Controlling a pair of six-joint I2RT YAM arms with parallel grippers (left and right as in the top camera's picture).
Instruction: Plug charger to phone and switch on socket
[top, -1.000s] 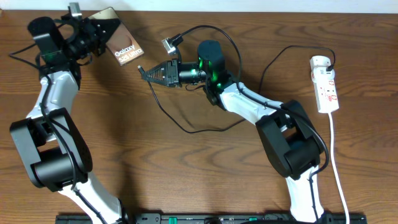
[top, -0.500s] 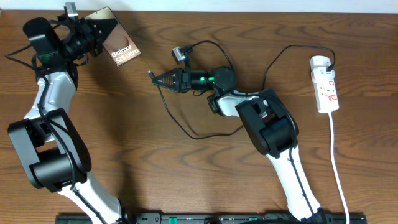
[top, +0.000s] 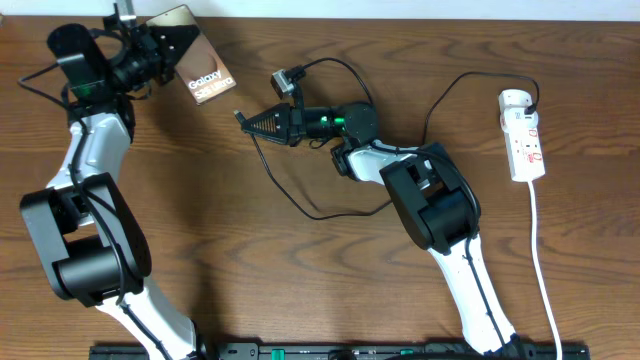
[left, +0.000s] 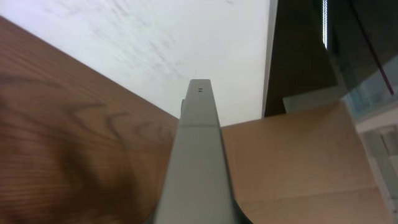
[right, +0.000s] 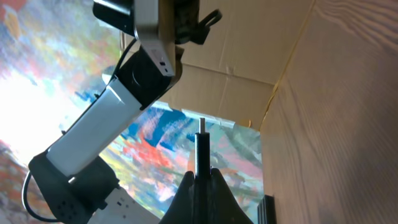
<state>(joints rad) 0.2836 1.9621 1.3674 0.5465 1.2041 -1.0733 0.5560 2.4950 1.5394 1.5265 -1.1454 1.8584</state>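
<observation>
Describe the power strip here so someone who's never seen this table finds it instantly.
On the brown wooden table, look at the far right side, beyond the right arm. A narrow white power strip lies there, its white cord running toward the near edge. Red switch marks set it apart from everything else.

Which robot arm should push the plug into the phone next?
Right. The right gripper is shut on the charger, its plug tip poking out toward the phone. The left gripper is shut on the phone, so it likely just holds it steady.
</observation>
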